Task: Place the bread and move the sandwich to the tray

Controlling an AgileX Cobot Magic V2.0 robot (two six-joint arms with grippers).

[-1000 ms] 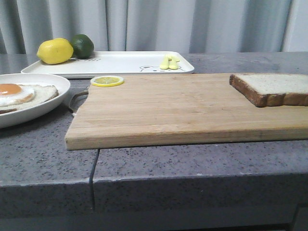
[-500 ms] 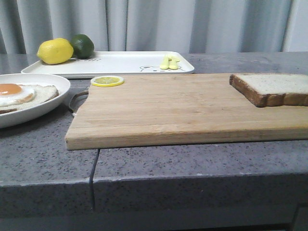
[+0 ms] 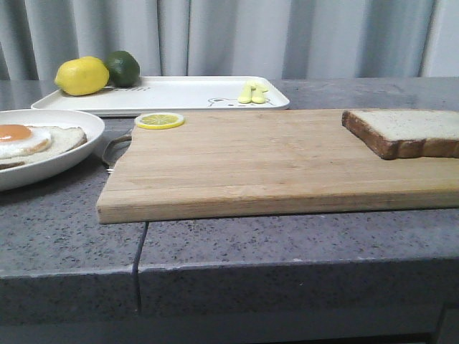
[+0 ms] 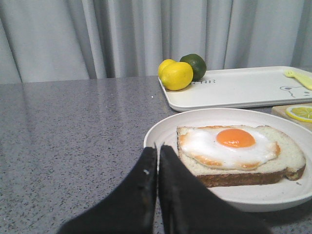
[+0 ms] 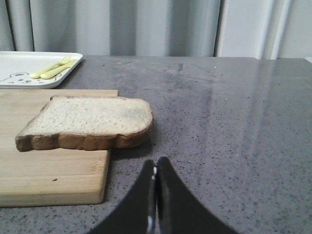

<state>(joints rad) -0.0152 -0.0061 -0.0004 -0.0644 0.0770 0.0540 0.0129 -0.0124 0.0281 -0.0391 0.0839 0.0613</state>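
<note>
the bread (image 5: pixel 90 122), lying flat on the right end of the cutting board (image 3: pixel 272 161) with one edge overhanging, looks light, soft and crushable, so its firmer crust suits a gentle pinch, while both the left gripper (image 4: pixel 157 151) and right gripper (image 5: pixel 156 168) sit clenched and empty.

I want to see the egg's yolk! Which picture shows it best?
The left wrist view: the sandwich sits close and whole, yolk on top. The front view shows only part of it at the edge. The right wrist view misses it.
</note>
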